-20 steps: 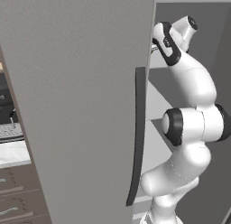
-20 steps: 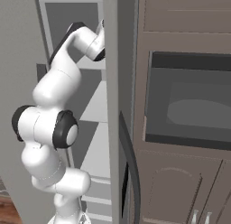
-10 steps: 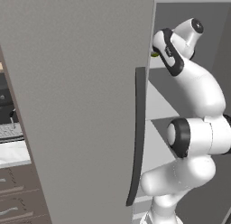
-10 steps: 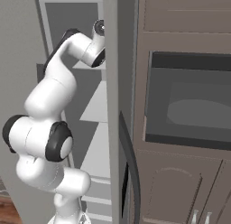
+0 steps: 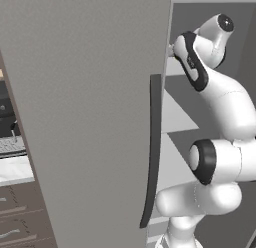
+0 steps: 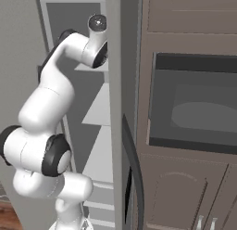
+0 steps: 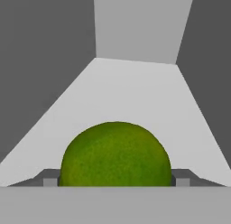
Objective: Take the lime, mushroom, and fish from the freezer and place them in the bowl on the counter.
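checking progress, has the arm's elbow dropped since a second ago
Yes. In the left base view the dark elbow joint sits lower against the freezer door handle, while the wrist stays up at the top shelf by the lime.

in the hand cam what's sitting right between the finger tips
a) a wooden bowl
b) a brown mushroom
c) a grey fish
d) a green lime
d, a round green lime with a pebbled skin is held above the pale freezer shelf, with the gripper fingertips standing on either side of it, closed on it.
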